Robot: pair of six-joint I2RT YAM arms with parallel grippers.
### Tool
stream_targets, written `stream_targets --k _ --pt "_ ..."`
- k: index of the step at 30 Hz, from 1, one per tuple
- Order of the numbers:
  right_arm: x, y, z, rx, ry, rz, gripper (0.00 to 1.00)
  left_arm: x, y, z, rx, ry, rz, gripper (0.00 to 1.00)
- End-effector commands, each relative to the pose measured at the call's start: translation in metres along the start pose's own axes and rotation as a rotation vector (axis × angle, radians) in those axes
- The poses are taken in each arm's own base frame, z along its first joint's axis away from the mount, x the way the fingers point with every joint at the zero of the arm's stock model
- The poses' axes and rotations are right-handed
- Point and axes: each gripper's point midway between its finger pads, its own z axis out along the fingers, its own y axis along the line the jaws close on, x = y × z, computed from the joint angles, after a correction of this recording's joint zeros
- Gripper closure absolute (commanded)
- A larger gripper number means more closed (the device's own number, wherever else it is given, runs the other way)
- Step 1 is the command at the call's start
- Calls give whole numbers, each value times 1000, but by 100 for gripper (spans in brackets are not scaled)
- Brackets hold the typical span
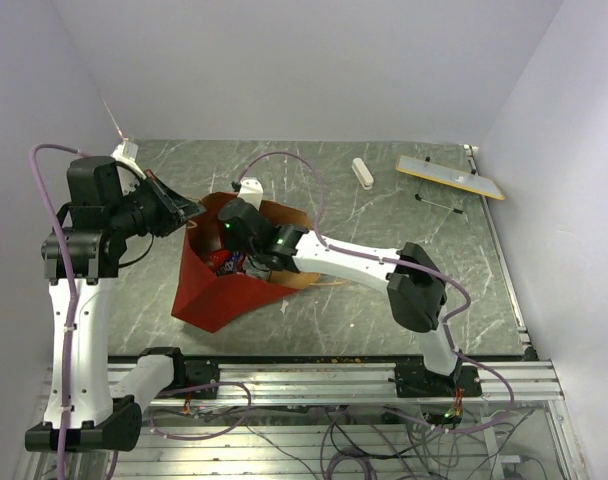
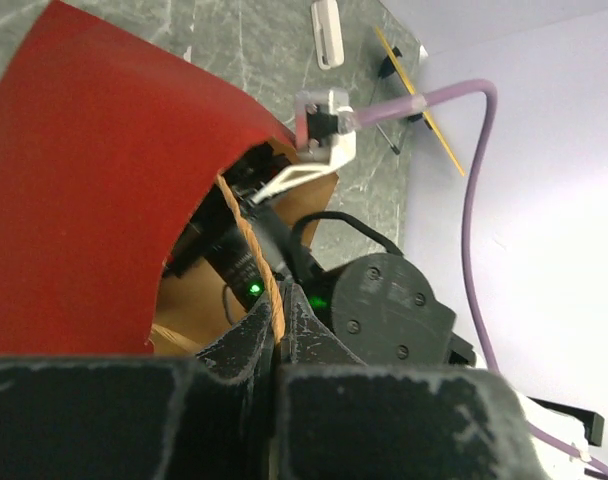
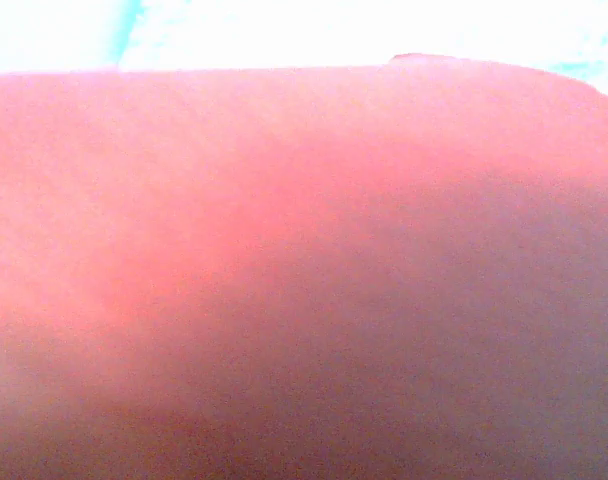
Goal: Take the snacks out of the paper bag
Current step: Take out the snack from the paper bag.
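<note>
The paper bag (image 1: pixel 219 295) sits slumped on the marbled table (image 1: pixel 384 320), red outside and brown inside, with its mouth gaping upward and both my arms at it. My left pincer (image 2: pixel 277 330) is at the lip of that mouth. On its wrist camera I see the two fingers pressed together with the tan twisted-paper handle (image 2: pixel 246 235) pinched between them, and the bag's red wall spreads off to the pincer's left. My right pincer (image 1: pixel 242 260) is sunk into the mouth, straight ahead of the left one, and the overhead view does not show its fingertips clearly. Its own camera gives me only a red-pink blur close to the lens, so I cannot tell how wide it stands or whether it has anything. Just beside it, down in the bag, the chip bag (image 1: pixel 222 263) shows as a scrap of shiny red with some blue. Beyond both pincers, well apart from the bag, lie a small white oblong block (image 1: pixel 362 172) and a flat grey strip (image 1: pixel 449 177) with a yellow edge.
</note>
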Motion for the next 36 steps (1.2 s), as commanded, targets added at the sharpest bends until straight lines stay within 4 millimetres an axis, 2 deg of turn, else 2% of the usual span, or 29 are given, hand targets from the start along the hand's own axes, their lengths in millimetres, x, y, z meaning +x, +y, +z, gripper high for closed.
stream_targets --k 1,3,14,20,23,28,30,32,36 --pt "-62 26 -46 -99 -112 35 100 -11 -6 -19 -20 -95 54 93" --pt "-72 29 -57 -116 -126 43 100 -13 -5 -22 -31 -110 58 93" --pt "-98 30 -97 -153 -159 68 100 -9 -2 -35 -57 -136 61 93" --pt "-108 23 -117 -155 -176 89 100 -9 2 -38 -78 -140 64 93" --pt "-105 26 -122 -176 -155 76 100 -9 0 -38 -82 -129 63 93" --pt "-119 39 -139 -257 -180 36 100 -13 -3 -41 -87 -132 88 93" --pt "-117 39 -138 -279 -184 30 100 -12 -4 -39 -79 -125 93 93" --pt "-109 39 -130 -289 -158 37 100 -10 -8 -38 -53 -110 99 93" --pt "-98 55 -112 -341 -123 40 99 -8 -14 -39 -9 -102 120 93"
